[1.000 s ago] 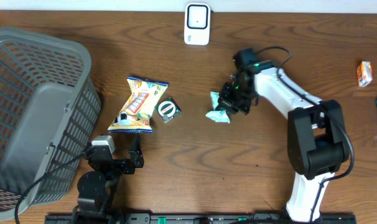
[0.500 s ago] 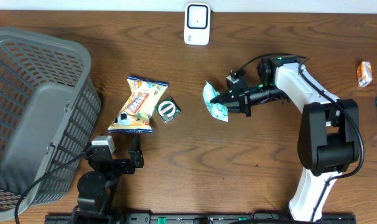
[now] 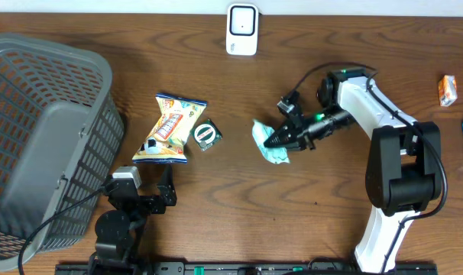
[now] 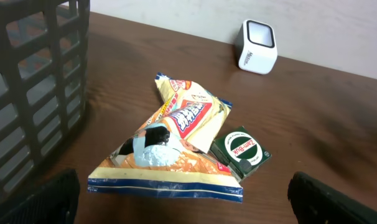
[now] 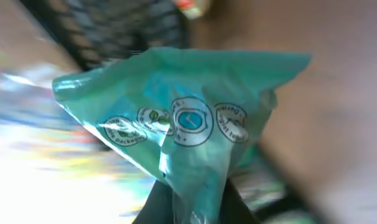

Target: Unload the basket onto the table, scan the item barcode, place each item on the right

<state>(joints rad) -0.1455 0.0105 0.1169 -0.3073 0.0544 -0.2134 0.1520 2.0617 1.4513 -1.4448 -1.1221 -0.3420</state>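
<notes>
So since a second ago the right arm has swung out and rolled its wrist, and the teal packet (image 3: 270, 145) has come up off the spot where it lay and now hangs off the right gripper (image 3: 280, 137), near the middle of the table. The jaws are clamped on just a pinch of film at the packet's edge, and that's what worries me. The wrapper is crinkly and floppy, so on a fast swing it could slide out or fold over and hide the code. The scanner (image 3: 241, 29) sits well apart at the back edge, so there's a fair carry left. The right wrist view shows just round logos on the packet, so I honestly can't tell which face has the barcode, and I might present the wrong side. The left gripper (image 3: 167, 191) is parked wide open with nothing in it, near the snack bag (image 3: 170, 128).
</notes>
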